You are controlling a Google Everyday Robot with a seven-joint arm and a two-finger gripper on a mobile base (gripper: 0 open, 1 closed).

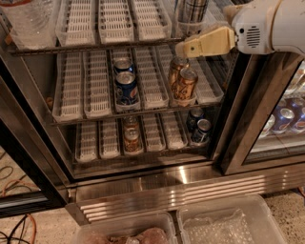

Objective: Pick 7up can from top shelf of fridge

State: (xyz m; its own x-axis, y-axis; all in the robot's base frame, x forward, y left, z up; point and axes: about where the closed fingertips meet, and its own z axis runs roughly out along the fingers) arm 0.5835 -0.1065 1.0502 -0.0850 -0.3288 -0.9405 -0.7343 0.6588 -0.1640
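The 7up can [193, 11], silvery with dark and pale stripes, stands at the right of the top shelf [95, 46], in one of its whitish ribbed lanes; its top is cut off by the upper edge of the view. My gripper [187, 48], cream-coloured on a white arm, reaches in from the upper right. Its tip is just below and in front of the can, level with the front rail of the top shelf. The fridge [181, 183] stands open with three wire racks above a stainless slatted base.
Blue Pepsi cans [126, 86] and golden-brown cans [183, 82] stand on the middle rack, with more cans [132, 136] on the lowest. A clear plastic container [28, 19] is at the top left. A glass-fronted cooler [286, 119] is to the right. Plastic bins [228, 224] lie below.
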